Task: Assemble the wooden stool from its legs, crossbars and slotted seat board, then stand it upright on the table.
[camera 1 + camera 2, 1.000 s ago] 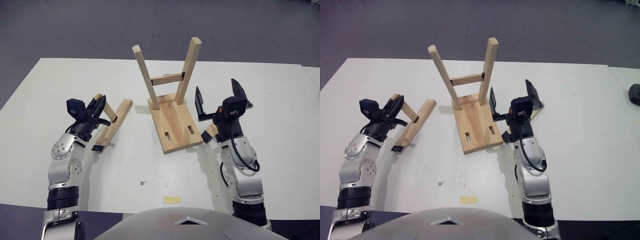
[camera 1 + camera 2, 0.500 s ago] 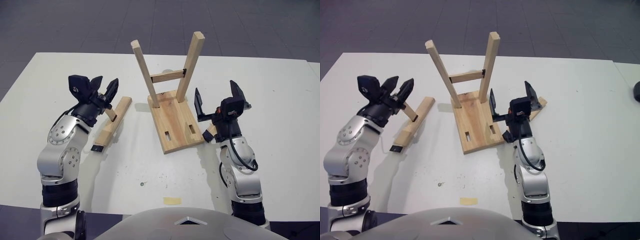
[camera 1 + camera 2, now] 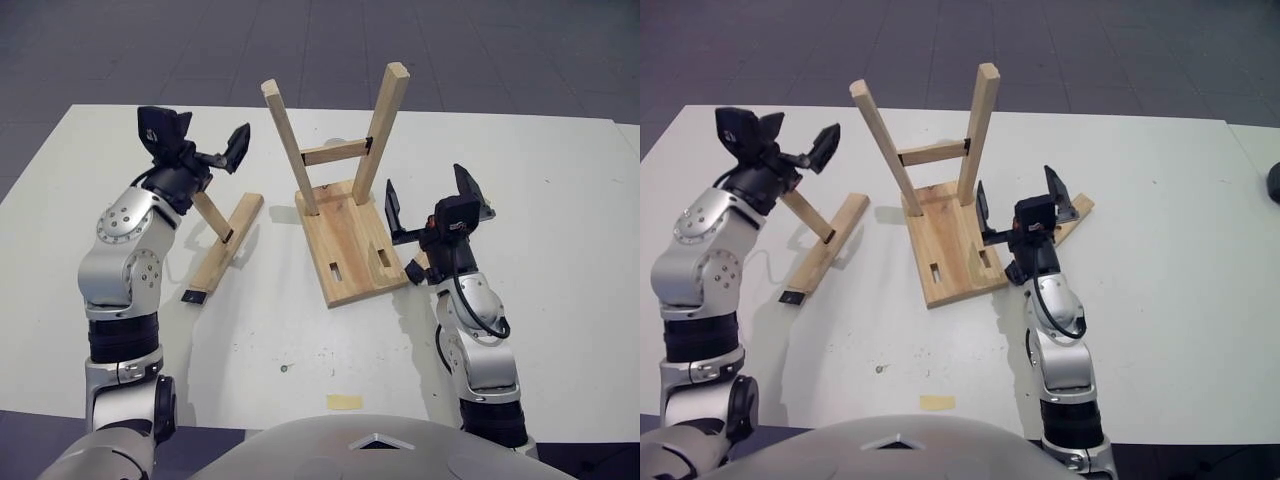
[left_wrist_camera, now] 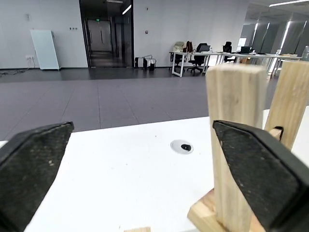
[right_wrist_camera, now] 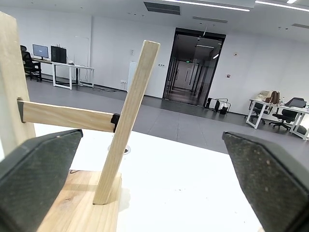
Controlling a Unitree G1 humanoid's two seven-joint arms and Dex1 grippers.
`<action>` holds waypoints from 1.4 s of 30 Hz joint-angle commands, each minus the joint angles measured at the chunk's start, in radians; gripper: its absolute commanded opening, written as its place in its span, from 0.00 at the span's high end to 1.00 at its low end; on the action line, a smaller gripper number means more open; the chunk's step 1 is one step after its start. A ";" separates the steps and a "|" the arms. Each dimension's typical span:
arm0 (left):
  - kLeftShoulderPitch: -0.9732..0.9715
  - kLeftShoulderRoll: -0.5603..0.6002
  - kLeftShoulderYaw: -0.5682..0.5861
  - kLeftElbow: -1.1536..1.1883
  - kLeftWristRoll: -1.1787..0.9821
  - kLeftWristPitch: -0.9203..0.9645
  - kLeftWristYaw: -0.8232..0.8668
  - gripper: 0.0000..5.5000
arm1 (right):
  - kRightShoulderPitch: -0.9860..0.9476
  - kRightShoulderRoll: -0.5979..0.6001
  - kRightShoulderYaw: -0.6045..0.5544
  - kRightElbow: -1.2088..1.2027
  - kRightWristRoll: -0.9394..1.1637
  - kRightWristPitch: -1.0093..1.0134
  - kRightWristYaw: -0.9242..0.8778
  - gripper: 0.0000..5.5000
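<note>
The slotted seat board [image 3: 348, 250] lies flat at the table's middle. Two legs [image 3: 288, 145] [image 3: 380, 130] stand up from its far end, joined by a crossbar [image 3: 333, 155]. To its left a loose leg [image 3: 225, 245] lies on the table with a second crossbar [image 3: 210, 212] angling up from it. My left gripper [image 3: 205, 145] hangs open above that crossbar, holding nothing. In the left wrist view the near upright leg [image 4: 234, 145] is partly hidden behind the right pad. My right gripper [image 3: 428, 195] stands open just right of the board. Another wooden piece [image 3: 1077, 212] lies behind it.
A yellow paper scrap [image 3: 344, 400] lies near the table's front edge. A dark object [image 3: 1270, 185] sits off the table's right side. A round cable hole [image 4: 182, 146] marks the tabletop at the back. The white table [image 3: 560, 300] has free room on the right.
My left gripper has let go of the loose leg-and-crossbar piece, opened, and risen up and back above it. The right gripper has barely moved.
</note>
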 commanded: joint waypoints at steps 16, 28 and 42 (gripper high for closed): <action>-0.230 0.059 0.121 0.042 -0.011 -0.018 0.000 0.02 | -0.002 0.004 0.015 -0.017 -0.007 0.015 0.005 0.02; -0.018 -0.024 -0.008 0.208 0.084 -0.088 -0.065 0.02 | -0.002 -0.003 0.016 -0.037 -0.009 0.038 0.013 0.02; -0.137 0.003 0.050 0.098 0.020 -0.041 -0.027 0.02 | 0.009 0.008 0.017 -0.036 -0.011 0.037 0.004 0.02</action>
